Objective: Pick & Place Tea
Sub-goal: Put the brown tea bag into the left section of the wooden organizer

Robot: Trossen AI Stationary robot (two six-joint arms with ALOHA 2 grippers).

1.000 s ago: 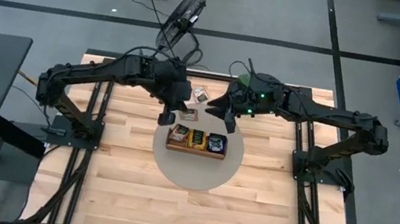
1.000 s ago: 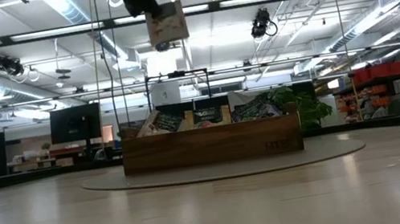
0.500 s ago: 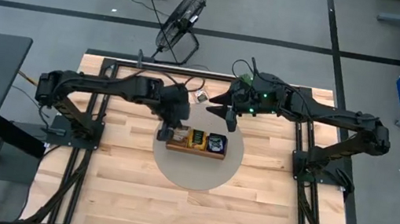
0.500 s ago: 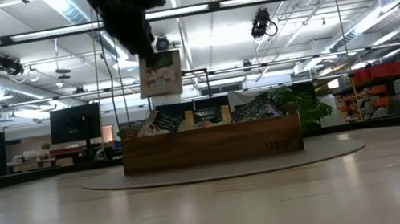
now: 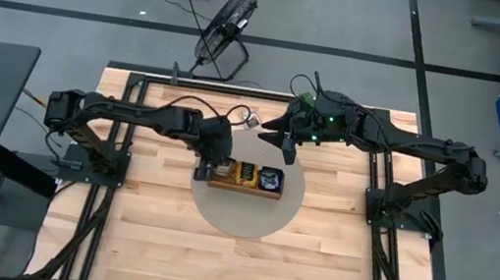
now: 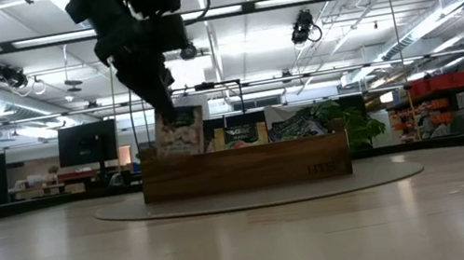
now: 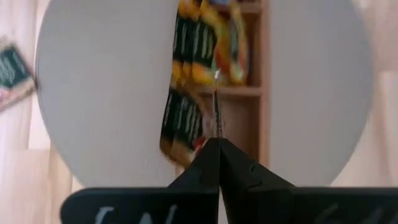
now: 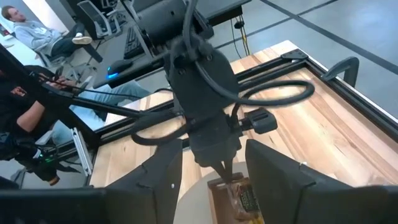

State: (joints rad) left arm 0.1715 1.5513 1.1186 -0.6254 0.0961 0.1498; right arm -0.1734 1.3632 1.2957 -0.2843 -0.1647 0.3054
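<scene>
Left gripper (image 5: pixel 208 165): fingers pressed fully together on the top edge of one light-coloured tea packet (image 6: pixel 178 131), which hangs upright from the fingertips (image 7: pixel 214 163) and, in the low view, dips behind the front wall of the tray at its left end. Wooden tray (image 5: pixel 243 188): long, brown, three compartments, set on a round grey mat (image 5: pixel 244 214) near the middle of the butcher-block table (image 5: pixel 164 246). Compartments as seen from above: the one under the left gripper is mostly hidden by the arm; middle compartment holds packets with yellow and dark faces (image 5: pixel 246 172); the compartment on the right-arm side holds dark packets with blue-green print (image 5: pixel 270 177). Low view shows packets standing on edge and leaning above the tray wall. Left wrist view shows yellow-and-black packets (image 7: pixel 186 74) in the tray directly below the closed fingers. Loose packet (image 5: pixel 250 119): lying flat on the table beyond the mat, between the two arms, apart from the tray. Right gripper (image 5: pixel 284 146): raised above the table beside the far edge of the mat, near the tray's far side, fingers spread apart with nothing between them; its wrist view looks over at the left arm's wrist above the tray. People seated at desks in the room beyond the table.
</scene>
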